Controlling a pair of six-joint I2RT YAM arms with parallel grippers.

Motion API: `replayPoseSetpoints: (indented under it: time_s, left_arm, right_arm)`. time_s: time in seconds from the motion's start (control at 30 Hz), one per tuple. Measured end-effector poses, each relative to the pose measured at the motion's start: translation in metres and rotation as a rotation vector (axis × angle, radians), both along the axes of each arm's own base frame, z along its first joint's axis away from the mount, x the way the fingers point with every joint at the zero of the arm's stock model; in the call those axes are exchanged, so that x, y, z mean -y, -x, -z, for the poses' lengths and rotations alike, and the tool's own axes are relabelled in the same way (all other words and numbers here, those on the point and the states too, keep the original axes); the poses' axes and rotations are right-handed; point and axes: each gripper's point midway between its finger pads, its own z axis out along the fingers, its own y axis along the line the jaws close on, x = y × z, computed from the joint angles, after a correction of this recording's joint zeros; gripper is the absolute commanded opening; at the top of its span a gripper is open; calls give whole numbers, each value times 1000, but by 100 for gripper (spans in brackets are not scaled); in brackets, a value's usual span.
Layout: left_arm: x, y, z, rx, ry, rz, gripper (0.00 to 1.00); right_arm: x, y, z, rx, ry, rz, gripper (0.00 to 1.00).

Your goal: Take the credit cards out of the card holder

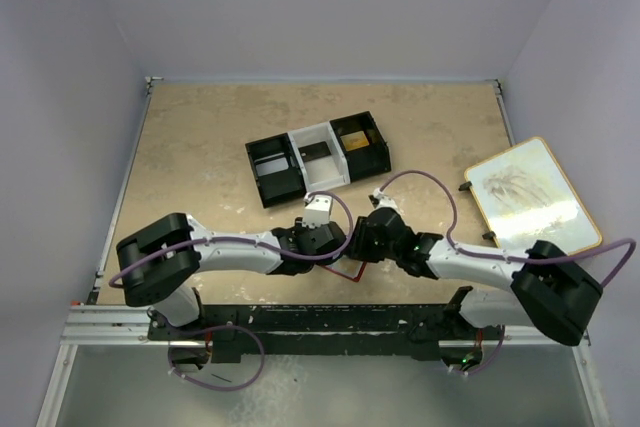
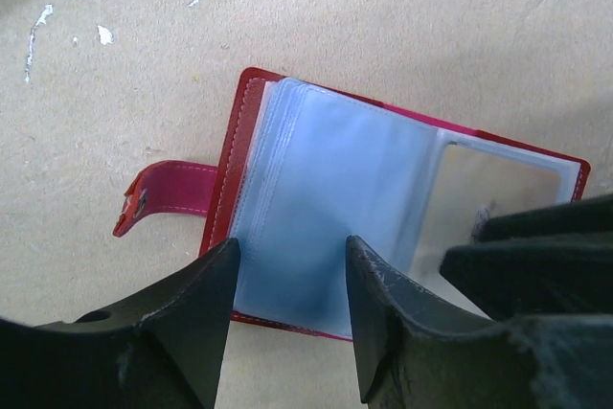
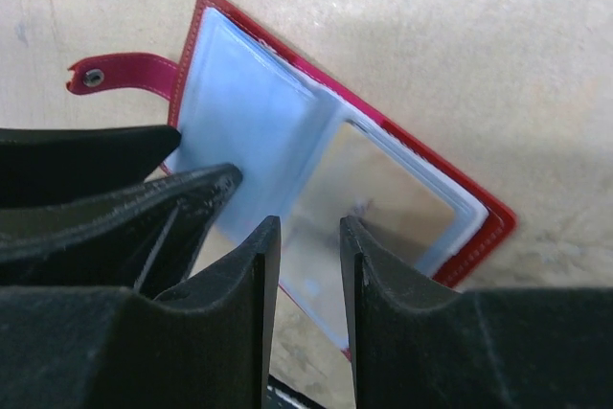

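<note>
- Lying open on the near side of the table (image 1: 200, 167), the card holder (image 2: 383, 198) sits between our left arm (image 1: 235, 252) and right arm (image 1: 470, 265).
- Our left jaws are closing, straddling its pale blue sleeves (image 2: 306, 189).
- Our right jaws, narrowly parted, hover over its clear window (image 3: 383, 208).

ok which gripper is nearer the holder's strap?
Left. The left gripper is over the sleeve half of the holder, next to the strap. The right gripper is over the clear-window half, away from the strap.
</note>
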Motion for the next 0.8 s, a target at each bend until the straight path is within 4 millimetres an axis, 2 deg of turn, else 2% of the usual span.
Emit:
replayPoseSetpoints:
  time_s: [0.2,0.37,0.6,0.8]
  left_arm:
    - [-3,-2,2,15,-26,-23,33]
    - [-4,-1,2,18,-11,-23,33]
    - [-4,0,2,18,-8,-21,32]
    - [-4,0,2,18,-8,-20,32]
  right_arm:
    - [18,9,-10,-3,31,22,38]
    - [27,12,-14,-5,46,40,39]
    - [36,21,0,-48,68,56,39]
    - [34,20,6,-62,77,62,38]
